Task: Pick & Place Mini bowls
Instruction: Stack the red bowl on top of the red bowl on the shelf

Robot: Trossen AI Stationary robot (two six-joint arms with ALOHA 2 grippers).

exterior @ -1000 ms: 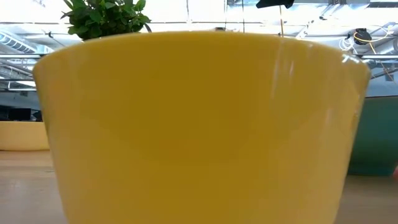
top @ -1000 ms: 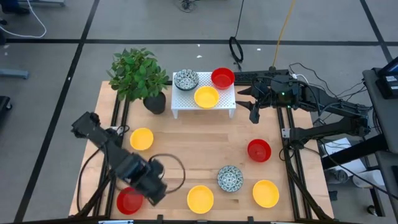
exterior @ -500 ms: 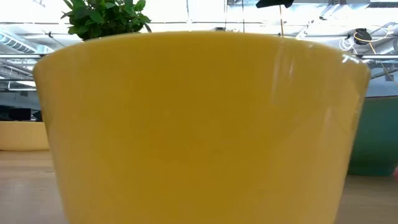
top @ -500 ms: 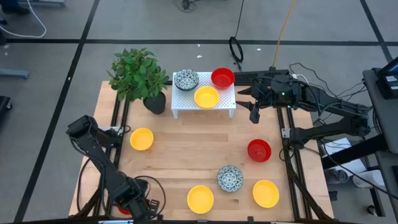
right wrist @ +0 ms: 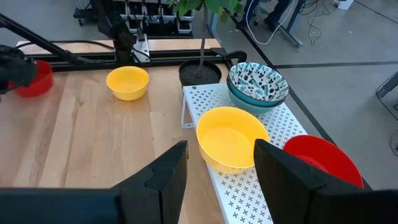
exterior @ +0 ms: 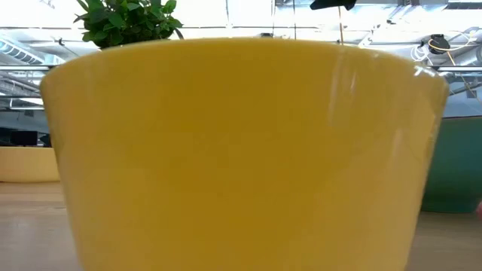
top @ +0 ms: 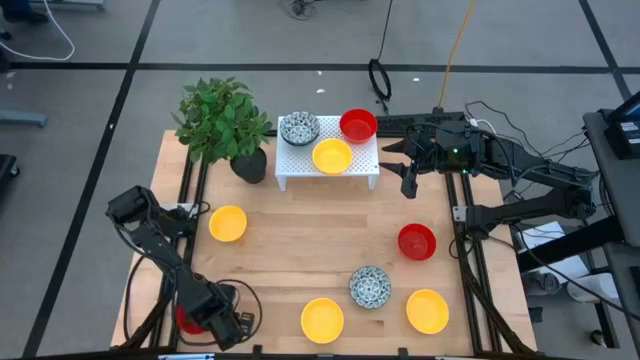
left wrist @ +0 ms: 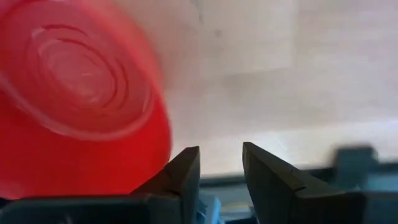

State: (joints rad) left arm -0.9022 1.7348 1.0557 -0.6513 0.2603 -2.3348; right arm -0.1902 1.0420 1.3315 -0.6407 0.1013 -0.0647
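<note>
- High view: the wooden bench carries a white perforated rack at upper centre, holding a speckled bowl nested in another, a red bowl and a yellow bowl. A potted plant stands just left of the rack.
- High view: loose on the bench are a yellow bowl at left, a red bowl at right, and, along the lower edge, a yellow bowl, a speckled bowl and another yellow bowl.
- High view: the left pincer sits at the lower left corner, right against a red bowl that shows partly from under it. The right pincer hangs beside the rack's right end, at upper right.
- Low view: a yellow bowl fills nearly the whole frame; plant leaves show at upper left.
- Left wrist view: the left pincer has its fingers a narrow gap apart with nothing between them; the red bowl lies tilted at the left of the frame, beside one finger.
- Right wrist view: the right pincer stands part open and empty, above the rack with its four bowls.
</note>
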